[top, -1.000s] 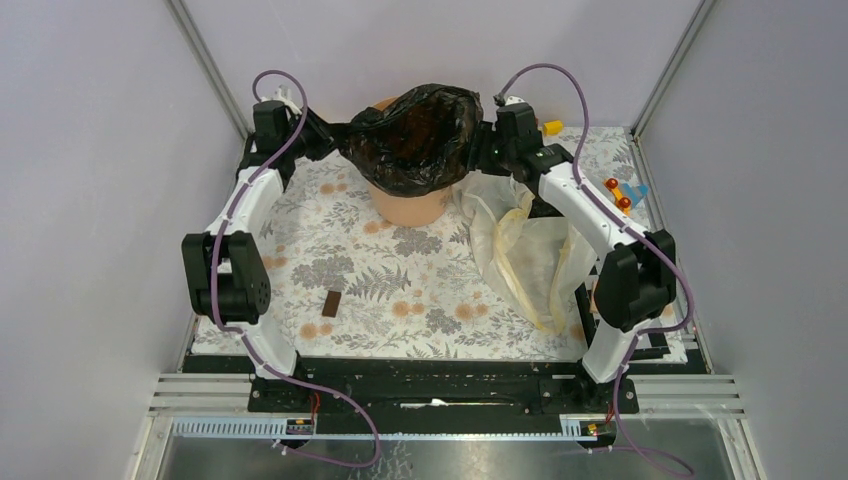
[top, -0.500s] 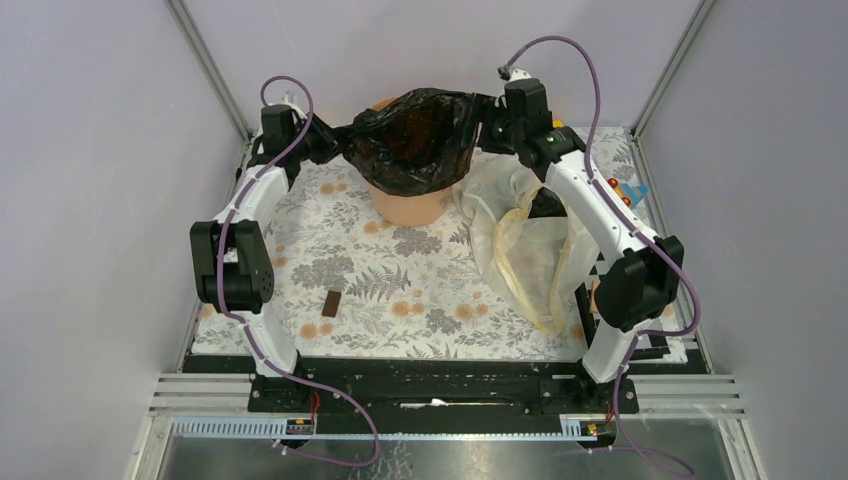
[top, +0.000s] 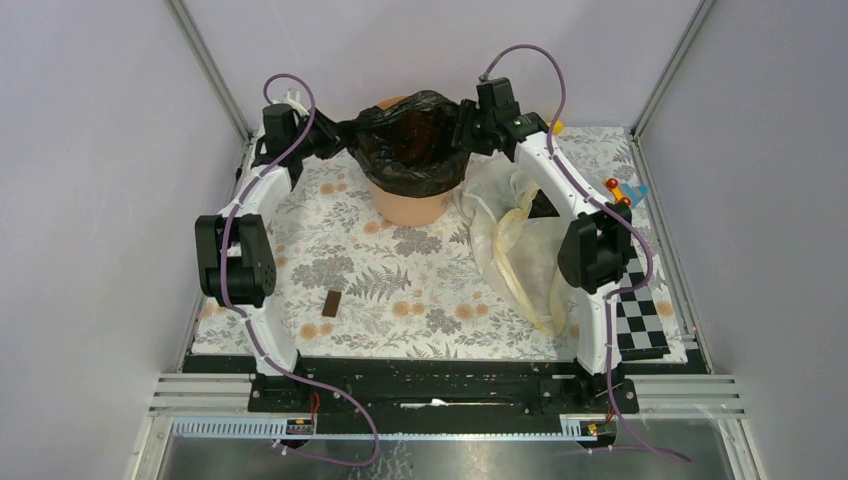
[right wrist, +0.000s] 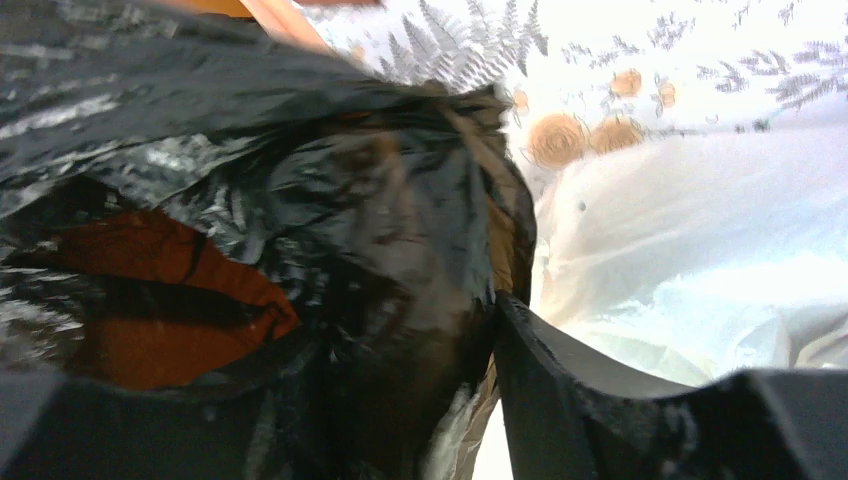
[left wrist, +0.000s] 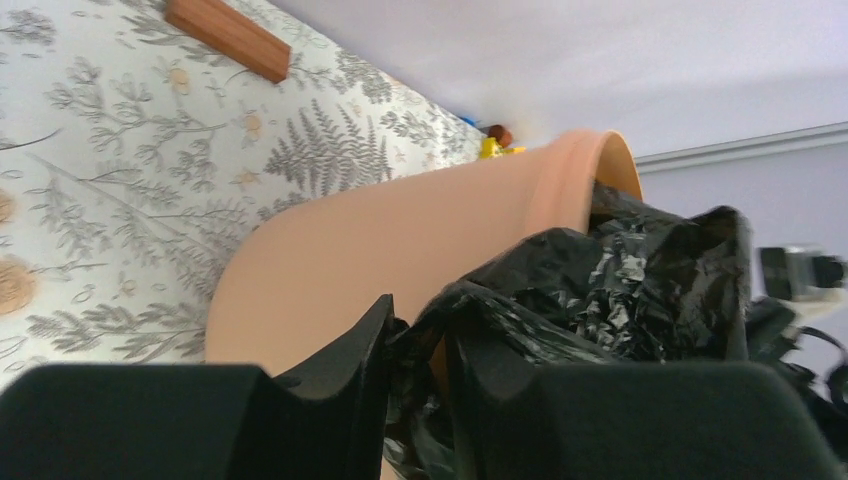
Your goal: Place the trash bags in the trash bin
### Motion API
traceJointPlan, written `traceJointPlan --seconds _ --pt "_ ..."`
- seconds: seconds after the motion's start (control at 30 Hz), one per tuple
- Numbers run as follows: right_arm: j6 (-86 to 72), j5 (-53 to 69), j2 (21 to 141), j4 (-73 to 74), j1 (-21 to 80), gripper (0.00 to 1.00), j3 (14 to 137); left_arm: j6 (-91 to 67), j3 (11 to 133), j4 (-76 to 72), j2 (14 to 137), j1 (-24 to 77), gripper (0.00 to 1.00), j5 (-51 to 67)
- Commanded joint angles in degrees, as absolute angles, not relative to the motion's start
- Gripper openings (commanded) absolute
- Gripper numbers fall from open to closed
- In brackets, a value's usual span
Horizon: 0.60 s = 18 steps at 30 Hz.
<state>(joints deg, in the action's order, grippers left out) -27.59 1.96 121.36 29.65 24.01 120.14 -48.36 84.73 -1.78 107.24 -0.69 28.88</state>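
Note:
The peach-orange trash bin point(top: 407, 207) stands at the back middle of the floral mat. A black trash bag point(top: 412, 145) is stretched open over its mouth, with the bin wall showing below it. My left gripper point(top: 342, 135) is shut on the bag's left edge, and my right gripper point(top: 462, 127) is half open around its right edge. In the left wrist view the fingers point(left wrist: 365, 350) pinch black film point(left wrist: 600, 290) beside the bin wall point(left wrist: 400, 240). In the right wrist view the black bag point(right wrist: 300, 220) fills the left half of the frame. A whitish translucent bag point(top: 525, 245) lies on the mat right of the bin.
A small brown block point(top: 332, 303) lies on the mat at front left. Small orange, yellow and blue toys point(top: 622, 193) sit at the back right. A checkerboard point(top: 640, 318) lies at the right edge. Grey walls close in the back and sides.
My right gripper has moved back and inward with the black bag, the left one barely. The bag's mouth has narrowed and sits lower over the bin rim.

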Motion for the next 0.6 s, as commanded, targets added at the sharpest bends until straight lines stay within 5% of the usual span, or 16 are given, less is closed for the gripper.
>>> traceJointPlan --seconds 0.0,0.37,0.57 --pt "-28.26 0.38 120.75 32.96 25.02 0.50 122.69 -52.26 84.45 -12.52 109.76 -0.41 0.27 37.07" --pt "-23.95 -2.94 112.62 45.03 29.23 0.01 120.06 -54.60 65.46 -17.57 93.11 2.04 0.27 32.68" --pt "-24.02 -5.05 100.74 46.41 32.68 0.10 107.79 -52.89 53.69 -15.46 80.48 8.37 0.27 26.08"
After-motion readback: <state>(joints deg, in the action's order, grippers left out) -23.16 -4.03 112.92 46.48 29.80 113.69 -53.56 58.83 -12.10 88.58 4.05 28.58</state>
